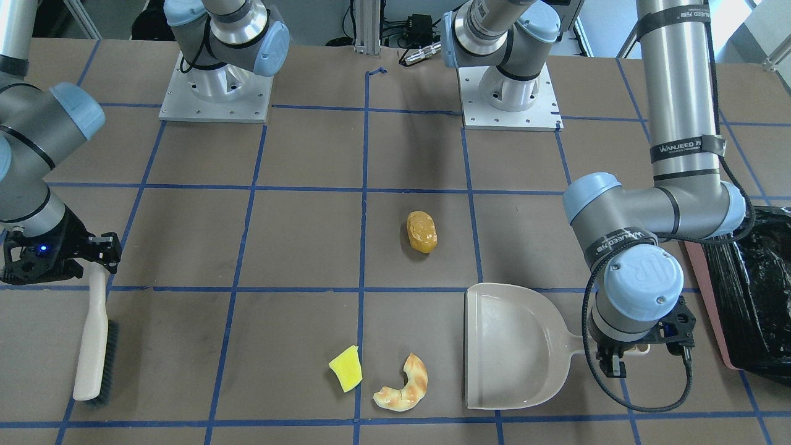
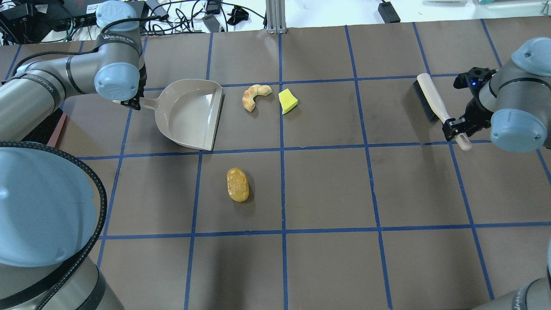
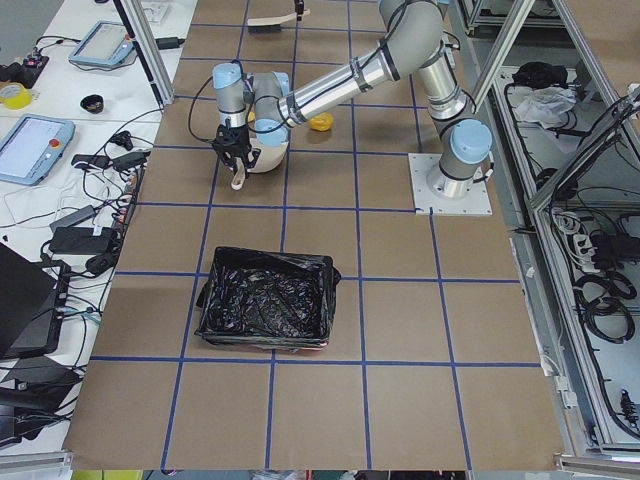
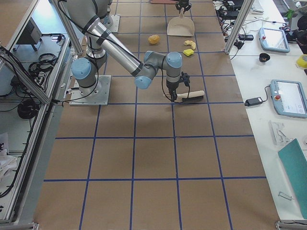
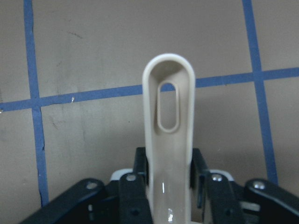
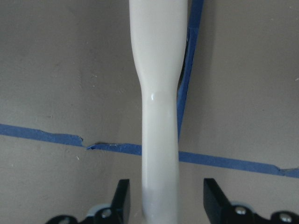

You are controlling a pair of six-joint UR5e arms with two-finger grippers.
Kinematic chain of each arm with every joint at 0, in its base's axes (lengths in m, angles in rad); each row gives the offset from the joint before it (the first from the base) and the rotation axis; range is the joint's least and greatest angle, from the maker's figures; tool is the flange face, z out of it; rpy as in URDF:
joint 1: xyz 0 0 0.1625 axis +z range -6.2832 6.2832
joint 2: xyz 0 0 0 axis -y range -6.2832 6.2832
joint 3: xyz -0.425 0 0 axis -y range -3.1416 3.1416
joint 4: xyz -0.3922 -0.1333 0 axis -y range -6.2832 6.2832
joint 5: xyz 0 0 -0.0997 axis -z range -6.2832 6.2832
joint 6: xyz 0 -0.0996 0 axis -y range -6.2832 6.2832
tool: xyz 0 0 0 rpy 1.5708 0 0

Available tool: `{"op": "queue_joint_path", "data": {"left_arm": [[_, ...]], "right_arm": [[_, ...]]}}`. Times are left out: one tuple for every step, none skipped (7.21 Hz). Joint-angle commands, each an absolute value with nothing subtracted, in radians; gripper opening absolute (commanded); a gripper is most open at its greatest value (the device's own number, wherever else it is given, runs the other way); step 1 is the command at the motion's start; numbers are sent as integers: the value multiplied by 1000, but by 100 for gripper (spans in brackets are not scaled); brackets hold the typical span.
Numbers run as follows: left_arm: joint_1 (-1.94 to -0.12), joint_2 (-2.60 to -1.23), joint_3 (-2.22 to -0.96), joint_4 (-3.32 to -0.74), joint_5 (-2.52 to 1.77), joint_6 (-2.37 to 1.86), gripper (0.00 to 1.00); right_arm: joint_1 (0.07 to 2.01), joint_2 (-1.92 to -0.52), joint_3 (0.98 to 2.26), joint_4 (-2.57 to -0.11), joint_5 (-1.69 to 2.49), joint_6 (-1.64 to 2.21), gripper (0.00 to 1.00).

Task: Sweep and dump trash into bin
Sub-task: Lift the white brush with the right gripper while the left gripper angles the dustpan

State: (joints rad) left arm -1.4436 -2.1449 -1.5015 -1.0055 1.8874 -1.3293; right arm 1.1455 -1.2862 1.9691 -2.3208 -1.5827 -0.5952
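The trash lies on the table: an orange-yellow lump [image 1: 422,232], a yellow-green sponge wedge [image 1: 346,369] and a tan croissant piece [image 1: 405,383]. The beige dustpan [image 1: 510,346] lies flat, its open mouth facing the croissant. My left gripper [image 1: 624,355] is shut on the dustpan's handle [image 5: 169,140]. A beige hand brush [image 1: 96,346] lies on the table at the other side. My right gripper [image 6: 167,200] is open, and its fingers [image 6: 122,200] straddle the brush handle with gaps on both sides. The pink bin [image 1: 757,296] with its black bag stands beyond the left arm.
Both arm bases [image 1: 213,93] stand on metal plates at the robot's side of the table. Blue tape lines grid the brown table top [image 2: 327,189]. The bin also shows in the exterior left view [image 3: 267,310], near the table's left end.
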Motion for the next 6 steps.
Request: {"op": "queue_joint_path", "data": {"left_arm": [[-1443,-2163,-1453,-1014,1902,-1362,0],[-1443,-2166,-1412,-1101,1913,-1367,0],[-1447,-2175,-1372,-1144,1905,-1409,0],[-1453,-2184,-1359,-1178,1901,-1449,0],[-1457,-2195,-1359,-1186,1899,-1494,0],[-1476,-2210,-1358,-1186,1902,-1528,0]], "right_arm": [[1146,-1285,1970,-2319,-1582,-594,56],[1146,-1289,1970,-2321,-1582,-595,50],[1146,-1289,1970,-2321,-1583,-595,44],[1147,-1290,1970,-2321,-1583,-595,42],[1149,-1287,1970,-2321,-1583,-595,37],[1147,-1289,1970,-2321,-1582,-595,30]]}}
